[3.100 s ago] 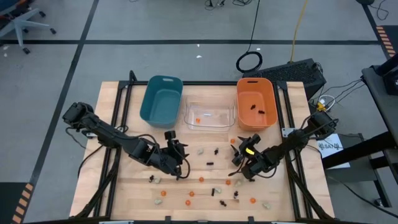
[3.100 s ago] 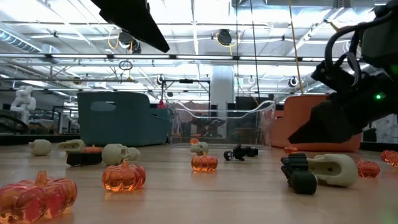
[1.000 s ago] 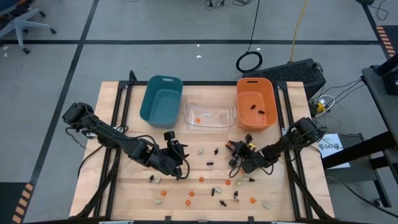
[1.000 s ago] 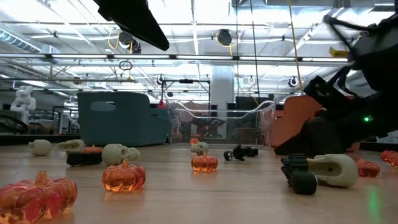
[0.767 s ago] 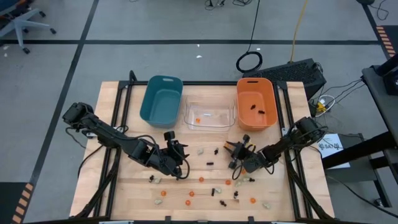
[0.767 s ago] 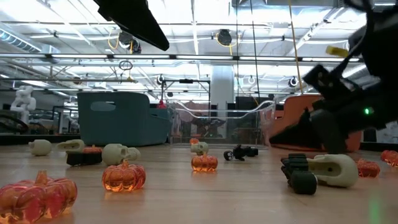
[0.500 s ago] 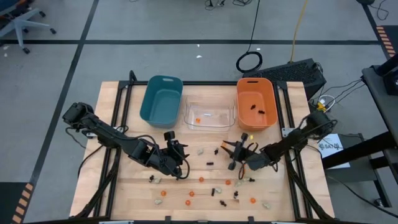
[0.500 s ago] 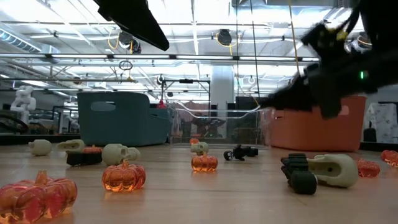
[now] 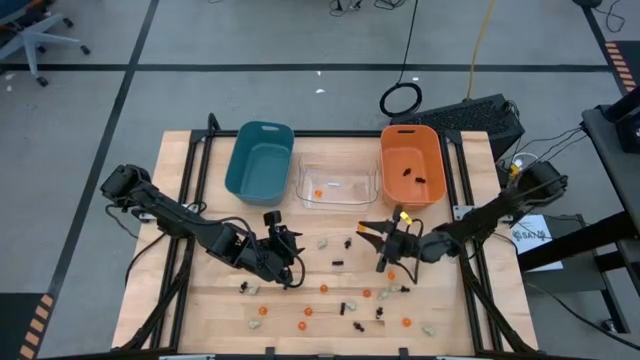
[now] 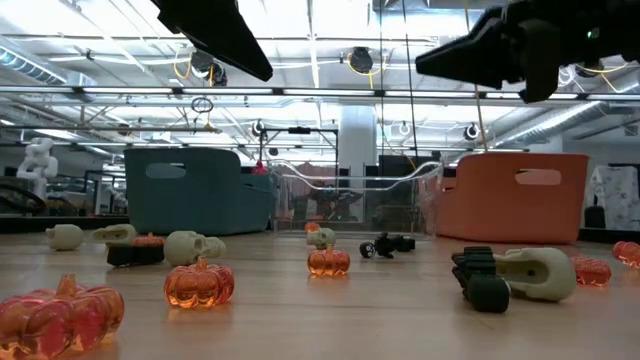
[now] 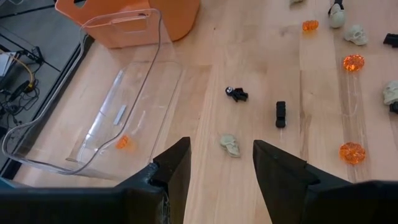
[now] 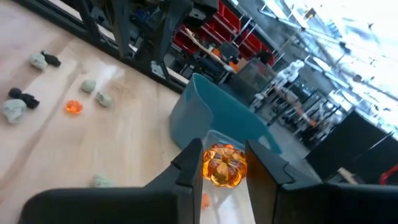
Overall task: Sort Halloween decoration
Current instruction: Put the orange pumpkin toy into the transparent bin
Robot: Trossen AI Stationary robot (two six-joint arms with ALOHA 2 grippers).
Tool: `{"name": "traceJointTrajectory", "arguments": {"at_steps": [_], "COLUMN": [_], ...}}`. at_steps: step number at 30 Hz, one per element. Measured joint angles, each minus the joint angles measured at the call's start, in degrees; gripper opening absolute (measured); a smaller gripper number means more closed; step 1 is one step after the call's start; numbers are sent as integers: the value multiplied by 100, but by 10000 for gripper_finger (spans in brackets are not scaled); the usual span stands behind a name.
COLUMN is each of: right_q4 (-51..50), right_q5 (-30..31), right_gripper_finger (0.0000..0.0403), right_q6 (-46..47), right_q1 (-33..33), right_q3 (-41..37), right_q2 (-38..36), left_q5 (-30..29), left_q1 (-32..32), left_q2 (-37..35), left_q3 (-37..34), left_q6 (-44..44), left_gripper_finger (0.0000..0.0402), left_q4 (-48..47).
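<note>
Small orange pumpkins (image 10: 199, 283), pale skulls (image 11: 230, 145) and black trinkets (image 11: 280, 114) lie scattered on the wooden table (image 9: 205, 310). My right gripper (image 12: 224, 163) is shut on one orange pumpkin (image 12: 224, 167). In the high view it hangs over the table's middle right (image 9: 372, 238), high above the boards in the low view (image 10: 470, 55). My left gripper (image 11: 221, 171) stands open over the table's left middle (image 9: 288, 238), above a skull, with nothing between its fingers. My right gripper pinches the orange pumpkin by its two opposite sides (image 12: 209, 164) between its two fingers. The fingers lie about level and come from the table's right. The pumpkin is lifted clear of the table.
Three bins stand along the far edge: a teal one (image 9: 259, 160), a clear one (image 9: 337, 184) with a pumpkin inside, an orange one (image 9: 411, 165) with black trinkets inside. Black rails run along both sides of the table.
My right gripper has risen from the table's surface to well above it, rolling about its wrist and tipping up to level, with the orange pumpkin lifted clear between its fingers. The trinkets on the table have stayed where they were.
</note>
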Motion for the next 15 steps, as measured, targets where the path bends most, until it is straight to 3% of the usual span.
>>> {"name": "traceJointTrajectory", "arguments": {"at_steps": [15], "right_q4": [-75], "right_q5": [-2], "right_gripper_finger": [70], "right_q6": [-762], "right_q1": [0], "right_q3": [0], "right_q2": [-297], "left_q5": [-7], "left_q1": [0], "left_q2": [0], "left_q3": [0], "left_q6": [5], "left_gripper_finger": [171], "left_q4": [3]}}
